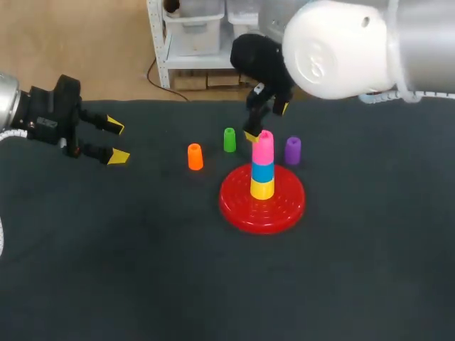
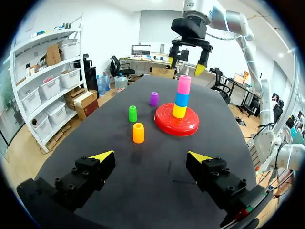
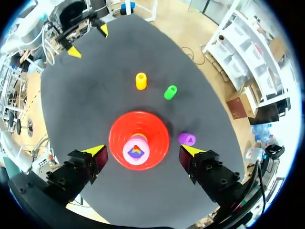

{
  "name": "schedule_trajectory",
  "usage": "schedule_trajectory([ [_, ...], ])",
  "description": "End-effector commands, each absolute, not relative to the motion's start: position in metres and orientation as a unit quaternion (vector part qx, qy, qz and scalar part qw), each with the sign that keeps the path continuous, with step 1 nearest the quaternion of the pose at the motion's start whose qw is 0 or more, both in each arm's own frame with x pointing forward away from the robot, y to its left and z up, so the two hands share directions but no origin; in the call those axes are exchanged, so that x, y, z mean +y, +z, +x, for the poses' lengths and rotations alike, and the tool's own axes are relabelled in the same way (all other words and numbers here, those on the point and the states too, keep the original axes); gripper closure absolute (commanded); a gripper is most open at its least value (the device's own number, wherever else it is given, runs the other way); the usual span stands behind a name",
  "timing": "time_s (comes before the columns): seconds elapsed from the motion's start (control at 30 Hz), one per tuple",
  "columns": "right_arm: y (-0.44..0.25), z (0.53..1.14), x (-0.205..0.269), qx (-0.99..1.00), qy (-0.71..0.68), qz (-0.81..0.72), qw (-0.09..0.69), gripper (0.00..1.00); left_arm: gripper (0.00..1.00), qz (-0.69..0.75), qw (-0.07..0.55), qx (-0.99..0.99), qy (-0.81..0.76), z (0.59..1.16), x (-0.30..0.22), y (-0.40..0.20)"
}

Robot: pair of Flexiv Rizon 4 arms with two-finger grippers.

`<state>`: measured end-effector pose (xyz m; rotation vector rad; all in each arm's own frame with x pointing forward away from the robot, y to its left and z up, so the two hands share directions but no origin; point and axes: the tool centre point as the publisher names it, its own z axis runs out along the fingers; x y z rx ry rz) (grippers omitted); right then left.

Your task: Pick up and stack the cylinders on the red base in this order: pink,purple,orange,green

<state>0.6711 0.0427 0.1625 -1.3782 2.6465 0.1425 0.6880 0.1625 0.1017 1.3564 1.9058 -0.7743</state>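
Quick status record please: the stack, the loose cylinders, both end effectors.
stack on red base: yellow cylinder, blue cylinder, pink cylinder on top
loose, standing beside the base: purple cylinder, green cylinder, orange cylinder
right end effector: open, empty, just above the pink cylinder
left end effector: open, empty, far from the cylinders
next in order: purple cylinder

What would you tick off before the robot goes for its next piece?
1. Pink cylinder seated on the blue piece over the red base: ok.
2. Right gripper open, not holding pink: ok.
3. Purple cylinder, next in order, upright and free beside the base: ok.
4. Orange cylinder and green cylinder stand apart from purple: ok.
5. Left gripper open, far from the base: ok.
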Motion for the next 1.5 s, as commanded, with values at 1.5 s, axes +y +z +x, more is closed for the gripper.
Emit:
schedule_trajectory([
  [1.5,0.033,0.761,-0.039,0.977,0.054,-0.207,0.007,0.0,0.0,0.519,0.335,0.729,-0.296,0.687,0.163,0.101],
])
